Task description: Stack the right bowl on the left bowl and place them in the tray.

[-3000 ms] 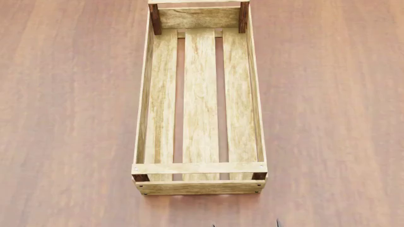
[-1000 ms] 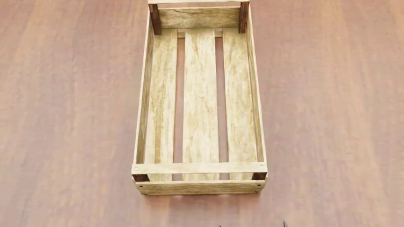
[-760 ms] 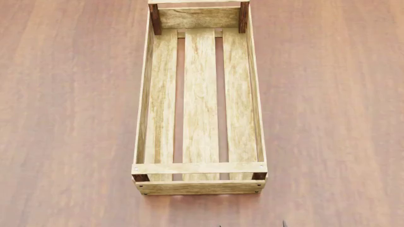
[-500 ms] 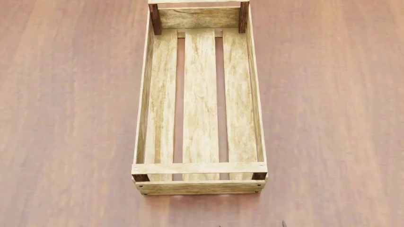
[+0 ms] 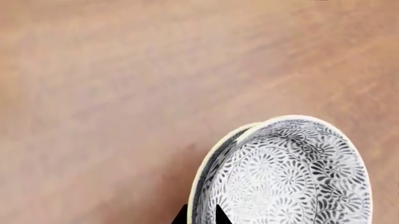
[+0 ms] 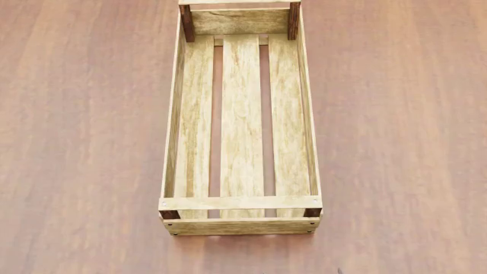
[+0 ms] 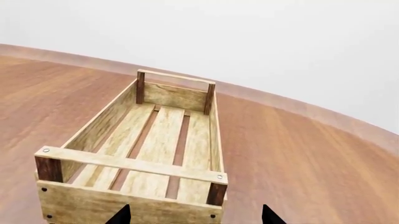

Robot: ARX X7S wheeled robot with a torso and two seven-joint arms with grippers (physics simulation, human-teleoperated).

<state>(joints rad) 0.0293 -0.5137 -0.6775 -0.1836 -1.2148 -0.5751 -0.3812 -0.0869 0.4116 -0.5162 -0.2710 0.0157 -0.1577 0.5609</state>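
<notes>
Since three seconds back, the dark tool tips at the head view's bottom edge drifted right, then dropped nearly out of frame; tray and counter haven't shifted.

Left wrist view: bowls look nested already, patterned inner one sitting in an outer one whose cream rim peeks out beside it. They rest on the counter, not in the tray and not visible from the head camera. Left tool straddles the rim, one tip either side. Whether it's actually pinching the rim, I can't tell.

Right tool has its tips spread wide, nothing between them, aimed at the tray's near end wall and just short of it.

My read: stacking is done, you're on the carry step.

Next move:
- Confirm the left tool's grip on both rims, not just the inner bowl.
- Lift straight up enough to clear the tray's side wall.
- Set down on the slats, not over a gap.
- Pull the right tool back so it doesn't block the near end.
</notes>
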